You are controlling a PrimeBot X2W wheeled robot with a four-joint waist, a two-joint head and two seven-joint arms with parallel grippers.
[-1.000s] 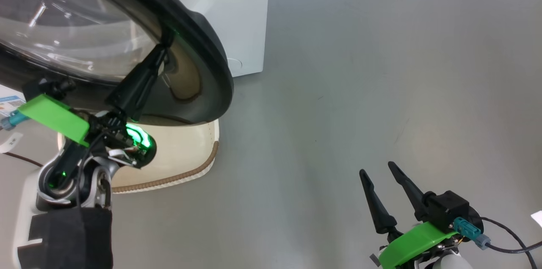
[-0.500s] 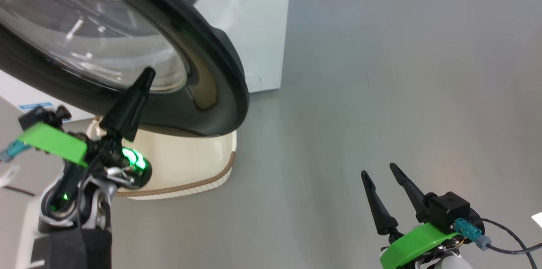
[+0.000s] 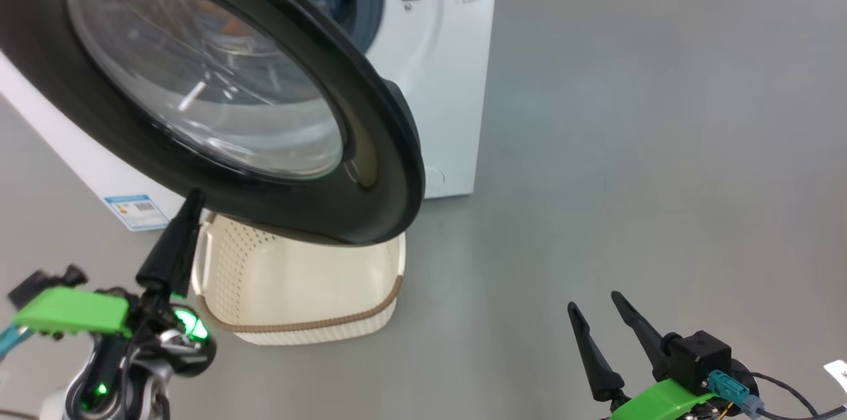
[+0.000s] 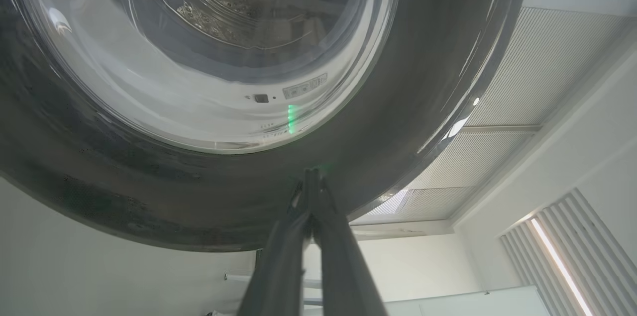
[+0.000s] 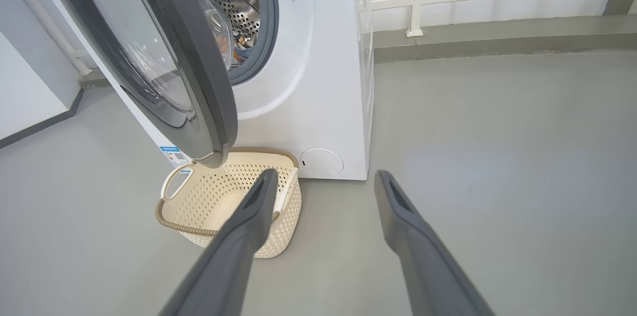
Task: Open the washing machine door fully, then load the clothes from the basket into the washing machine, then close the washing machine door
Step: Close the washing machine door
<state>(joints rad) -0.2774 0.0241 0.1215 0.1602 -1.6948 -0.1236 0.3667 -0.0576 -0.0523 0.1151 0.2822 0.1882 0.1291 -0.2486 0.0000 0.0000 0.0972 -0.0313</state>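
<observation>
Under the part-open washing machine door (image 3: 380,149): one basket, one gripper.

On the floor (image 3: 662,142) against the front of the washing machine (image 3: 456,76) stands one basket (image 3: 317,334). The door's black rim hides its back half in the head view, and in the right wrist view two pale handles show while a finger covers its near corner. One scrap of blue and orange clothes (image 5: 236,52) shows inside the steel drum (image 5: 234,7), too small to make out further. The left gripper (image 3: 192,198) has both fingers pressed together, holding nothing, with its tip at the rim's lower edge; contact cannot be told. The right gripper (image 3: 593,301) is spread wide and empty, well apart from the basket. One blue label (image 3: 137,210) is unreadable.
</observation>
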